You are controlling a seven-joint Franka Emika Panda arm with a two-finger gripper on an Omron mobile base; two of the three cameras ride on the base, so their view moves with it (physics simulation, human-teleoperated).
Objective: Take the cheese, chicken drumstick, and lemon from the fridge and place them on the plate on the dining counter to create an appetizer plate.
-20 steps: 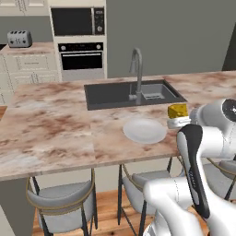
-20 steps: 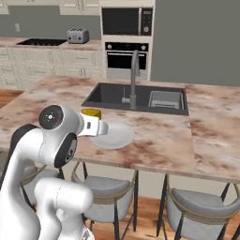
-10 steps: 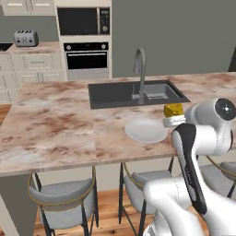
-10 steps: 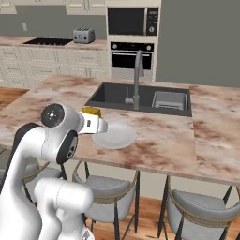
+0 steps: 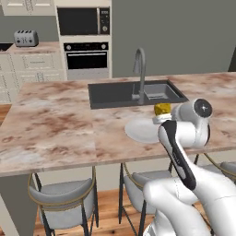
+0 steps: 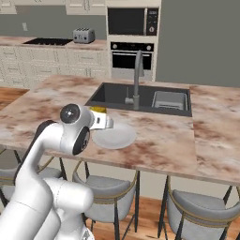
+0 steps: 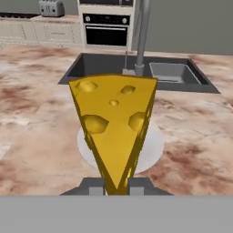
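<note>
Claw [image 7: 115,186] clamped on the cheese [image 7: 114,123], wedge pointing down between its tips; plate [image 7: 152,150] below, sink [image 7: 109,68] beyond.

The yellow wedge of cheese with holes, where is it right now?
The yellow cheese wedge is clamped in the gripper, held above the near edge of the round pale plate on the marbled dining counter, just in front of the dark sink.
</note>
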